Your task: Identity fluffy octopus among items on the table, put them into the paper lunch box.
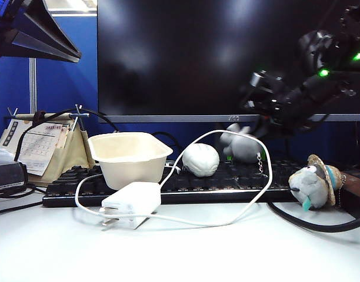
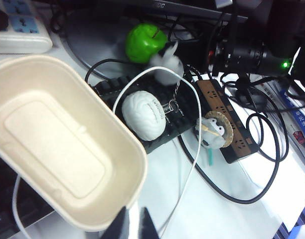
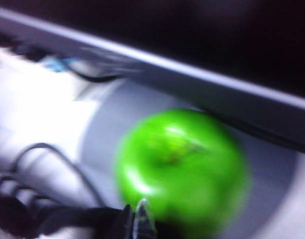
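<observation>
The fluffy octopus (image 1: 243,147) hangs above the keyboard (image 1: 227,182), right of centre in the outside view, pinched in the clenched right gripper (image 1: 259,124). Only the wrist views show more than bits of the green apple (image 3: 180,167) on the monitor stand (image 3: 277,174) behind it. The paper lunch box (image 1: 130,157) sits left on the keyboard; the left gripper (image 2: 130,224) looks closed and empty beside its rim.
</observation>
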You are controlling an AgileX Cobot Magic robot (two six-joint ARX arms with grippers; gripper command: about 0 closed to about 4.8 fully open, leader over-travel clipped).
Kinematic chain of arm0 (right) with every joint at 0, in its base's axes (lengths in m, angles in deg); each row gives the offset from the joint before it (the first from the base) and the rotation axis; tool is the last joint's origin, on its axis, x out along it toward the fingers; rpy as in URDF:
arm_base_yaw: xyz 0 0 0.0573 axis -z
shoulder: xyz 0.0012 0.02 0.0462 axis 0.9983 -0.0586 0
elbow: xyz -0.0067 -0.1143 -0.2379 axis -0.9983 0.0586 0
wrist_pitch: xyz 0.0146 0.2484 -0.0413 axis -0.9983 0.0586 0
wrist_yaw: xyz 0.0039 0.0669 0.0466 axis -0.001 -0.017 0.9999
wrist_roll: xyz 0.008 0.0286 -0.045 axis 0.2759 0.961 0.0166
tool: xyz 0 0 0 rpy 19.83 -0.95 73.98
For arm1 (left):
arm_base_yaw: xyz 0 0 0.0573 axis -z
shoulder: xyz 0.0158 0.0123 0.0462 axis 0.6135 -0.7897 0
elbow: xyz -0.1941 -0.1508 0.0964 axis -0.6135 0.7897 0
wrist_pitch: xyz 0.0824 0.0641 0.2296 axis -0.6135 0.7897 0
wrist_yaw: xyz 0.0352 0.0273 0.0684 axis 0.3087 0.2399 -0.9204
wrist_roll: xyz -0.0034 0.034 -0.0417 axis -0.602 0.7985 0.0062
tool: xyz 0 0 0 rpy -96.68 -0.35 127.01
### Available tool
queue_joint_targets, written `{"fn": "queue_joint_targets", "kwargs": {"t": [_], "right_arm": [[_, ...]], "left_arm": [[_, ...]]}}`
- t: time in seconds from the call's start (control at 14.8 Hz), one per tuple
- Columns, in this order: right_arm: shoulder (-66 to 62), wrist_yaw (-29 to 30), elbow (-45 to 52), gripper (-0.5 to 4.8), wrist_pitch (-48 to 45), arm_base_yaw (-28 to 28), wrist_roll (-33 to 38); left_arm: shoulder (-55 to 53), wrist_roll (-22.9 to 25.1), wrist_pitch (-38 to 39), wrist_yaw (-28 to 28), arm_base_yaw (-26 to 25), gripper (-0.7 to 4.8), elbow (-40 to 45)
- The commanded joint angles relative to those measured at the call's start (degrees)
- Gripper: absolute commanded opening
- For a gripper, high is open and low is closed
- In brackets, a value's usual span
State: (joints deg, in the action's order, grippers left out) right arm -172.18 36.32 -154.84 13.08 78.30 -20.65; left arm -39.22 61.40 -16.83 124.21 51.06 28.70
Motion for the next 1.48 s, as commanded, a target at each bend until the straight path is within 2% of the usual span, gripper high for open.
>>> {"fn": "queue_joint_targets", "kwargs": {"t": [0.07, 0.27, 0.67, 0.81, 0.88, 1.08, 1.28, 1.42, 1.48], "right_arm": [[0.5, 1.5, 0.0, -0.05, -0.8, 1.3, 3.9], [4.1, 3.7, 0.0, -0.05, -0.6, 1.3, 4.3], [14.6, 3.7, 0.0, -0.05, 7.9, 1.3, 4.5], [16.5, 6.9, 0.0, -0.05, 8.3, 1.2, 4.5], [18.4, 10.6, 0.0, -0.05, 8.0, 1.1, 5.4], [23.1, 13.8, 0.0, -0.05, 7.7, -0.2, 7.3], [25.0, 24.2, 0.0, -0.05, 6.1, -2.8, 14.5], [24.9, 24.9, 0.0, -0.05, 6.1, -6.1, 14.8], [24.3, 23.7, 0.0, -0.05, 6.1, -10.0, 14.5]], "left_arm": [[0.2, 0.2, -0.1, 0.0, 0.0, 0.40, -0.4], [0.2, 0.2, -0.1, 0.0, 0.0, 0.40, -0.4], [0.2, 0.2, 0.0, 0.0, 0.0, 0.40, -0.4], [0.2, 0.3, 0.0, 0.0, 0.0, 0.40, -0.4], [0.2, 0.3, 0.0, 0.0, 0.0, 0.40, -0.4], [0.2, 0.2, 0.0, 0.0, 0.0, 0.40, -0.4], [0.2, 0.2, -0.4, 0.0, 0.0, 0.40, -0.4], [0.2, 0.3, -0.5, -0.1, 0.0, 0.40, -0.4], [0.2, 0.3, -0.5, -0.7, 0.0, 0.40, -0.4]]}}
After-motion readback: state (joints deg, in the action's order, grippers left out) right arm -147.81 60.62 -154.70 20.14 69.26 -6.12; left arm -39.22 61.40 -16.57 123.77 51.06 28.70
